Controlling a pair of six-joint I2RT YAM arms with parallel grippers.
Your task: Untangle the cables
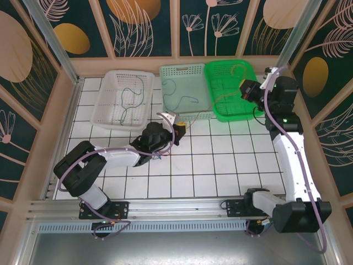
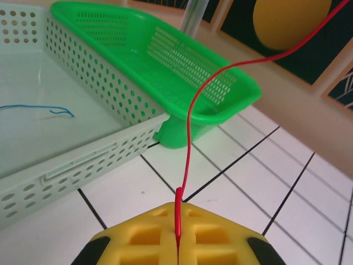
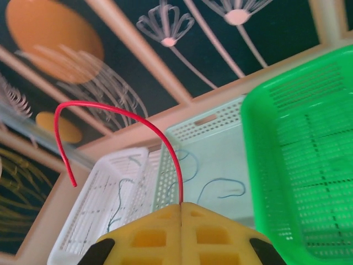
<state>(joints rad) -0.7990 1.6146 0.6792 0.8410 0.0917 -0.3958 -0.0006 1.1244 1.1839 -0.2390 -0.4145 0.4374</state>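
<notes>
Left wrist: red cable between jaws

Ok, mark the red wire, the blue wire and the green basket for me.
thin red wire (image 2: pixel 187 138): left wrist view, its upright stretch.
thin blue wire (image 2: pixel 27 106): left wrist view, middle of the strand.
bright green perforated plastic basket (image 2: pixel 187 61): left wrist view, far inner wall.
</notes>
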